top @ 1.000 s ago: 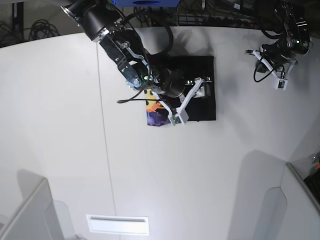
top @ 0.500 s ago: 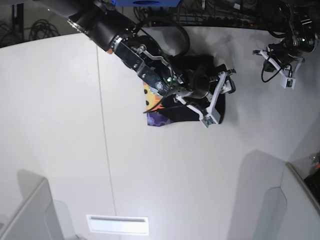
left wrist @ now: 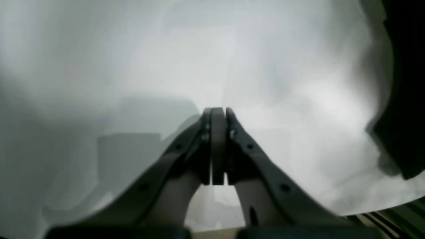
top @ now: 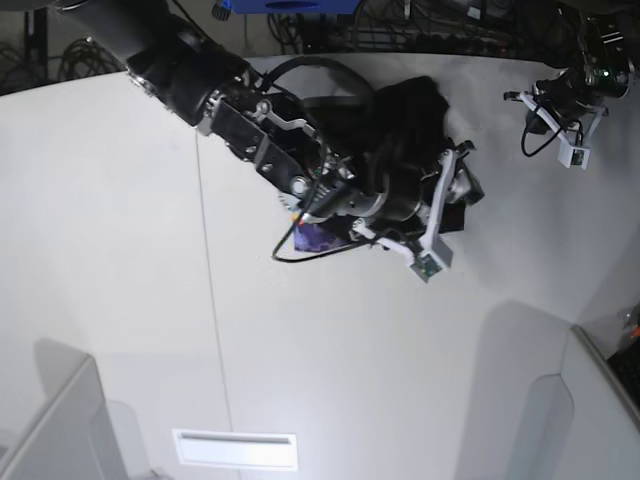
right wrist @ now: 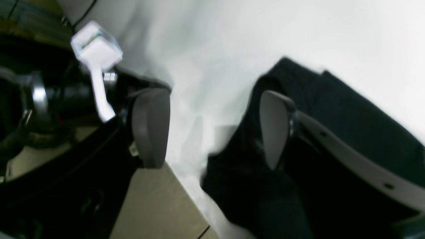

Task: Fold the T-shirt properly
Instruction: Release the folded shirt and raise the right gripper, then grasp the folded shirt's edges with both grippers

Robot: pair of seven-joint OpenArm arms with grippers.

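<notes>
The black T-shirt [top: 418, 102] lies bunched on the white table [top: 120, 250], mostly hidden under my right arm. A bit of its purple print [top: 318, 237] shows at the lower left. My right gripper [top: 458, 195] is open at the shirt's right edge. In the right wrist view it [right wrist: 212, 132] stands wide open, with one finger [right wrist: 272, 129] against the black cloth [right wrist: 348, 109] and the other over bare table. My left gripper [top: 548, 128] is at the far right, apart from the shirt. In the left wrist view it [left wrist: 217, 132] is shut and empty.
Cables and dark equipment [top: 400, 25] line the table's back edge. A white slot [top: 235, 448] sits near the front edge. Grey panels stand at the front left [top: 55, 430] and front right [top: 590, 400]. A blurred dark shape [left wrist: 405, 99] shows at the left wrist view's right edge.
My right arm has swept to the right across the shirt, and the cloth has bunched toward the back right; the arm hides most of the print. My left arm has shifted slightly right and back.
</notes>
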